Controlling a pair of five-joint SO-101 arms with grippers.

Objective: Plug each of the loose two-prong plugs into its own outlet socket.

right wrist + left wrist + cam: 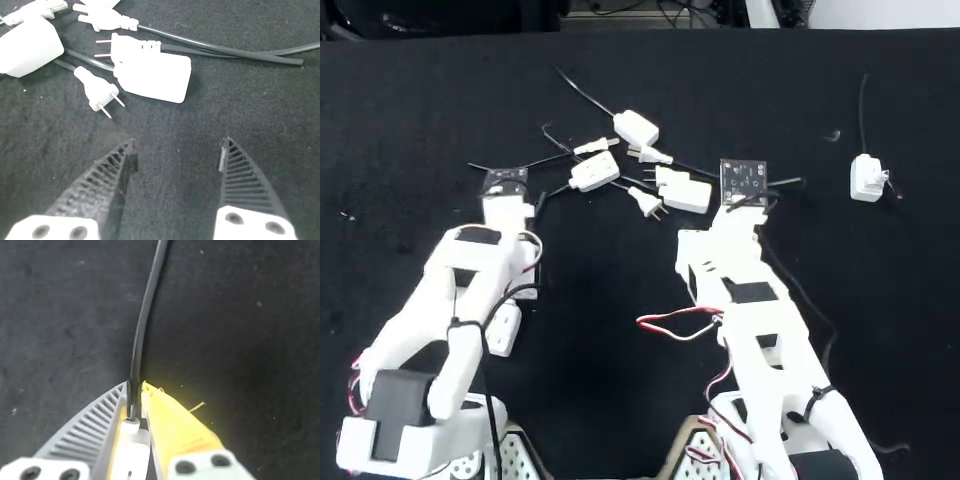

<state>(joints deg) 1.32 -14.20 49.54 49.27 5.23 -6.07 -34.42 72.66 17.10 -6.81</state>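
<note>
While the left tool [135, 388] is clamping shut on a white outlet block [131, 437] just where its black cord [145, 315] leaves it, the right tool [177, 150] is hanging wide open and empty over the worktop [260, 110]. It is hanging near a loose plug [96, 92] lying beside a white outlet block [155, 75]. Gripped so close to the cord, the held block is likely risking a twist or slip, sending slots wide of the prongs. Whether any socket is holding a plug cannot be told.

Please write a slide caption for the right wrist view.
Open right gripper facing a loose plug and a white outlet block.
</note>
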